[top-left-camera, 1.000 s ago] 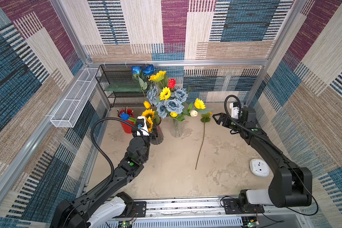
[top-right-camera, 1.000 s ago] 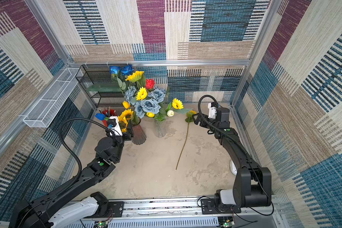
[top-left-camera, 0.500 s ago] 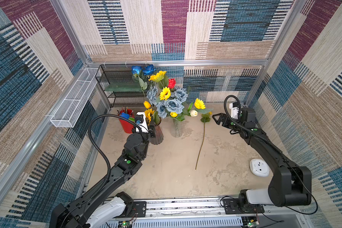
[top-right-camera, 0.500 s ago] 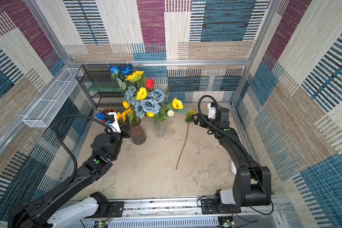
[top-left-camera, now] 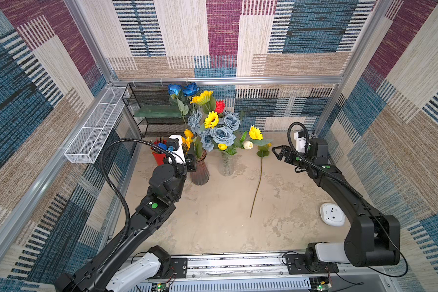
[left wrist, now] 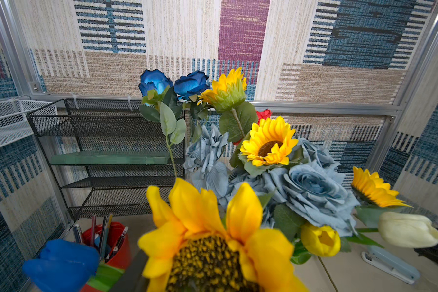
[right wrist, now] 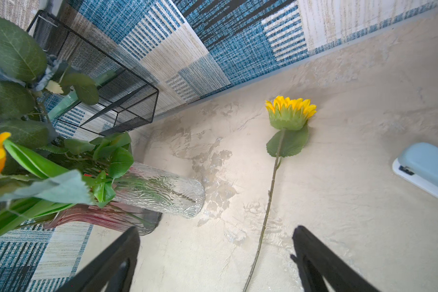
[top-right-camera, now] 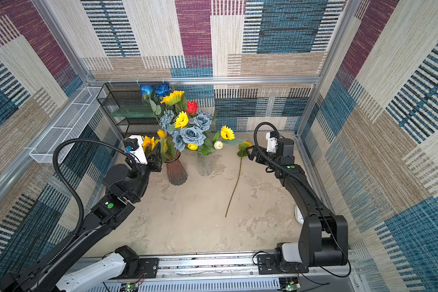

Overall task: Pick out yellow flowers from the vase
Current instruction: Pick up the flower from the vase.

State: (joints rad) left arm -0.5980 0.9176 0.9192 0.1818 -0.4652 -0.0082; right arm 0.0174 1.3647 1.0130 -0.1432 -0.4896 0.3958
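Left gripper: the left gripper (top-right-camera: 157, 156) is well above the rim of the dark red vase (top-right-camera: 176, 172), in among the flower heads. Petals cover much of its fingers, but they are partly closed.
Flower at left gripper: the big sunflower (left wrist: 208, 255) fills the near part of the left wrist view. In both top views its head (top-right-camera: 148, 144) is just beside the gripper, above the vase's rim.
Right gripper: the right gripper (right wrist: 215, 230) hangs over the tabletop (top-left-camera: 213, 222) near the back right corner, jaws wide apart with nothing between them.
Flower already out: the lying sunflower (right wrist: 290, 113) is flat on the tabletop, clear of both vases. Its head is toward the back edge near the right gripper, and its stem runs toward the front edge.
Vases: the dark red vase and the clear glass vase (top-left-camera: 226, 164) stand side by side near the back edge, the red one nearer the left edge.
Yellow flowers in the bunch: three bouquet sunflowers (top-left-camera: 211, 119) and two yellow tulip buds (top-left-camera: 222, 146). I cannot tell which vase each stem enters.
Other blooms: grey-blue roses (top-left-camera: 223, 135), bright blue roses (top-left-camera: 182, 89), a red rose (top-left-camera: 220, 106) and a white tulip (top-left-camera: 248, 144).
Around: a red cup (top-left-camera: 158, 157) of pens stands beside the dark red vase, toward the left edge. A black wire rack (top-left-camera: 149, 111) fills the back left corner. A stapler (right wrist: 427, 166) lies on the tabletop, and a white round device (top-left-camera: 332, 215) sits by the right edge.
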